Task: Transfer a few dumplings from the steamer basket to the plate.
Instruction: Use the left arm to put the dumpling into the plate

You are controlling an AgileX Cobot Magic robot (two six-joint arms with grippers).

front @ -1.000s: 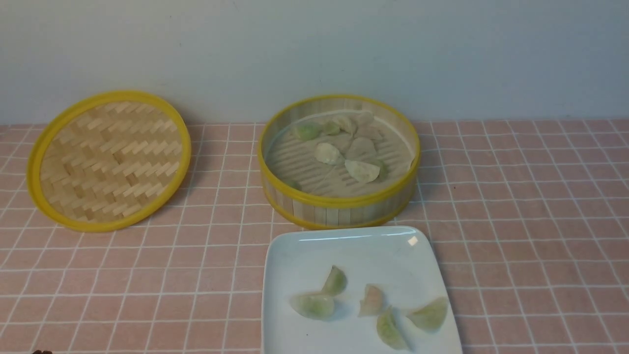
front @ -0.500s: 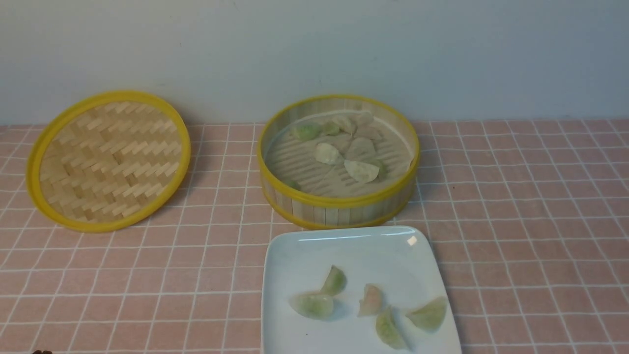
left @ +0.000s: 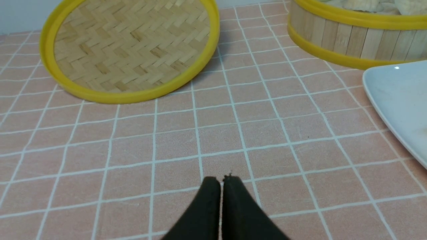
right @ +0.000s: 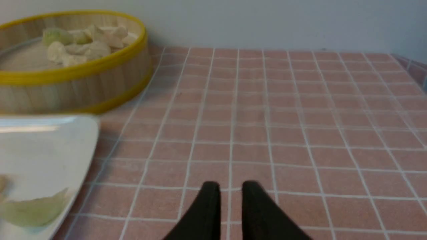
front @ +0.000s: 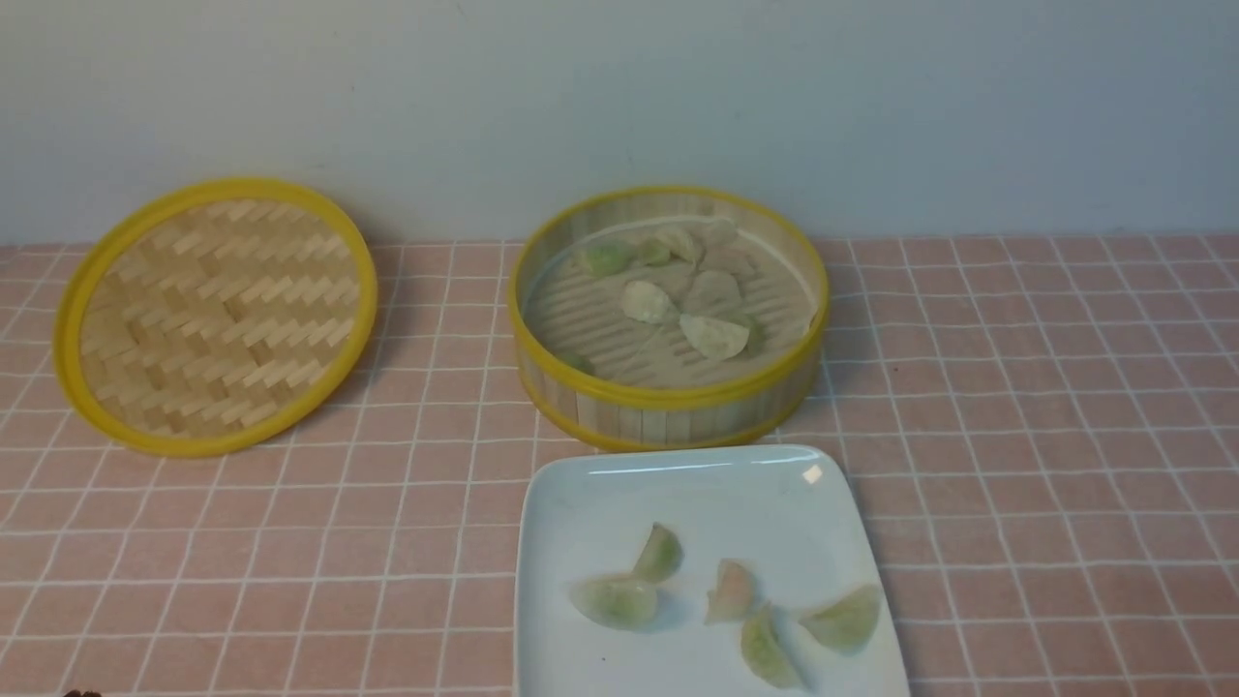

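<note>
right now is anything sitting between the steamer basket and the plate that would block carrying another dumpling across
Nothing visible does. The steamer basket is open, its woven lid lying off to the robot's left, and the plate sits directly in front of the basket with only a thin strip of tablecloth between them.

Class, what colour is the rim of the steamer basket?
Yellow; the steamer basket rim shows best in the front view.

Sitting on the tiled table [front: 1016, 407], at the middle toward the back: the steamer basket [front: 668, 411], holding several dumplings [front: 711, 336]. Lying to the basket's left, well apart: the lid [front: 215, 315]. Resting just before the basket, nearer the robot: the plate [front: 697, 494], carrying five dumplings.
</note>
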